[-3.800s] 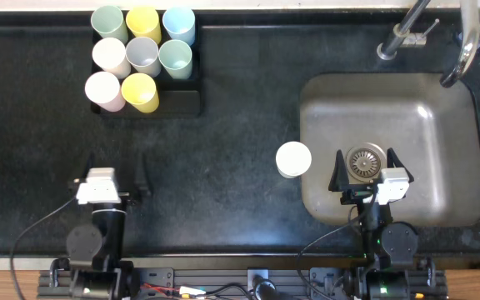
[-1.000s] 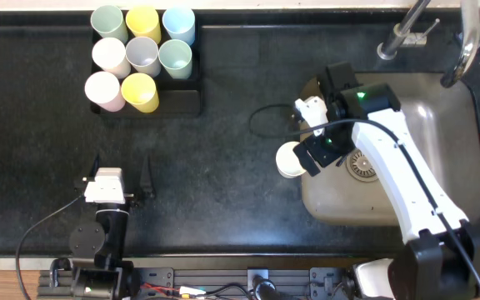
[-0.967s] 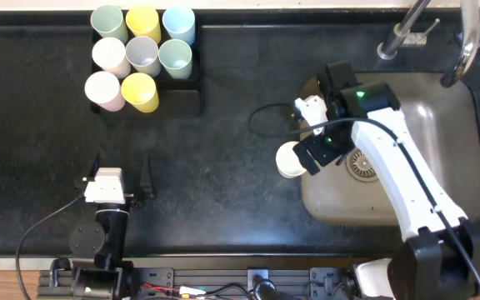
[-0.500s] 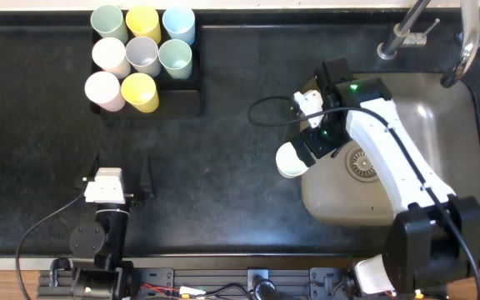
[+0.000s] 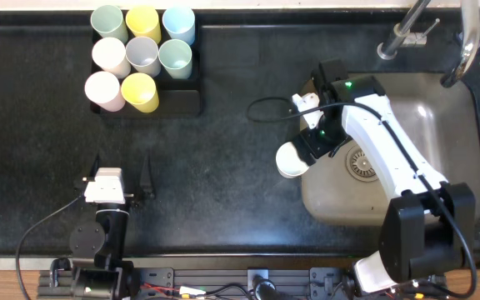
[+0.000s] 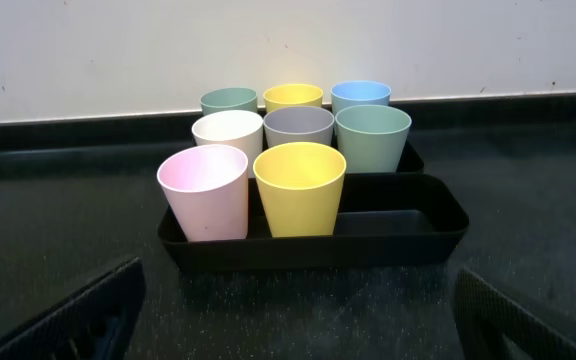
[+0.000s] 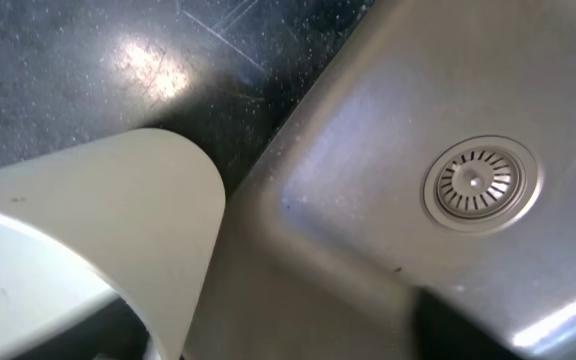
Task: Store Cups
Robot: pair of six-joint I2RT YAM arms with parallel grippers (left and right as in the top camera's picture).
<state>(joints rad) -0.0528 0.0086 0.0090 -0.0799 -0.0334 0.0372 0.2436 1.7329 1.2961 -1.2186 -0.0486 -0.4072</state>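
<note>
Black tray [image 5: 186, 102] sits at the upper left of the counter [image 5: 223, 192]. Eight stored cups [image 5: 143, 57] stand in it, mouths up. One slot is bare at its near right corner, and that looks like your target.

Your left gripper [image 5: 121, 162] is parked below the tray, well apart from it. Fingers spread wide, nothing between them. I'd leave it out of this.

Mid-right, the white cup [image 5: 290, 161] is the one to store. It stands on the counter, touching or just beside the sink's left rim. Your right gripper [image 5: 305, 152] is right at it, on the sink side. Can't tell whether it has clamped the cup or is loose around it: the wrist view has the cup wall up close but no contact to read. Check before you lift.

Handling, my read:
- Thin plastic tumbler: light, fairly stiff, with a smooth tapered wall.
- A weak side pinch may slide, and a nudge may tip it.
- Take it high, just under the rim, or pinch the rim wall itself.
- Use a moderate squeeze. It should flex rather than crack.

Far right is the sink [image 5: 440, 108], with the drain [image 7: 481, 183] in the basin floor. A fumbled cup probably rolls in there.
</note>
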